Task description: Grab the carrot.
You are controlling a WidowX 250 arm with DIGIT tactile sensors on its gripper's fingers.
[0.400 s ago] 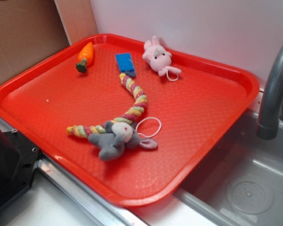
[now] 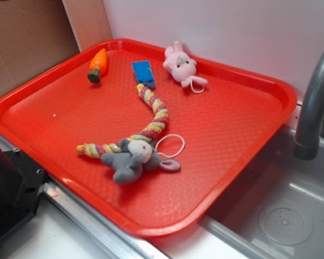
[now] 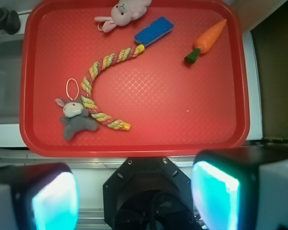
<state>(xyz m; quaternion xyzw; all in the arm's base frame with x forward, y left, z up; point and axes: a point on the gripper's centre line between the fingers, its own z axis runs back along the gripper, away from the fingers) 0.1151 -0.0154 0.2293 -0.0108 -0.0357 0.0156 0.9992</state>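
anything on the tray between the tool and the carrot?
Nothing visible. In the wrist view the tool sits open beyond the red plastic tray's near rim, and the small orange toy carrot lies at the far corner. Only bare tray lies between; the multicoloured braided rope lies off to one side.

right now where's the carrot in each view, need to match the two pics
Exterior: the carrot lies at the upper left, in the far left corner of the red tray, green stub toward the camera.
Wrist: the carrot is at the upper right, inside the tray's far right corner.
Shared landmark: the blue block lies between the carrot and the pink bunny in both views.
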